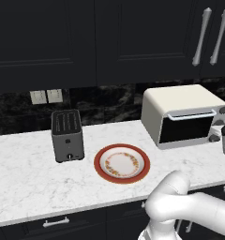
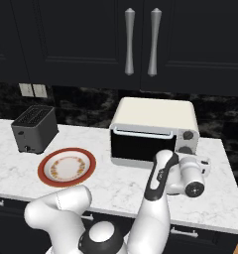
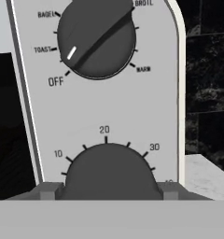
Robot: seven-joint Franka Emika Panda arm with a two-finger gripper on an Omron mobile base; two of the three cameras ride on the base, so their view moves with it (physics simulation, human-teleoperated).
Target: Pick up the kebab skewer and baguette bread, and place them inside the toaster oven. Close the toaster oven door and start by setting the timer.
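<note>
The cream toaster oven (image 1: 180,101) (image 2: 150,111) stands on the counter at the back right. Its dark glass toaster oven door (image 1: 184,129) (image 2: 141,145) is closed. My gripper (image 2: 187,155) (image 3: 110,190) is at the oven's right-hand control panel. In the hand view the fingertips stand wide apart, one on each side of the lower timer knob (image 3: 111,172). The upper mode knob (image 3: 96,39) has its white pointer between OFF and TOAST. The kebab skewer and the baguette bread are hidden from view.
A red-rimmed plate (image 1: 98,164) (image 2: 41,168) lies bare on the white marble counter left of the oven. A dark grey slot toaster (image 1: 66,136) (image 2: 34,129) stands further left. Dark cabinets hang above, and my arm reaches across the counter's front edge.
</note>
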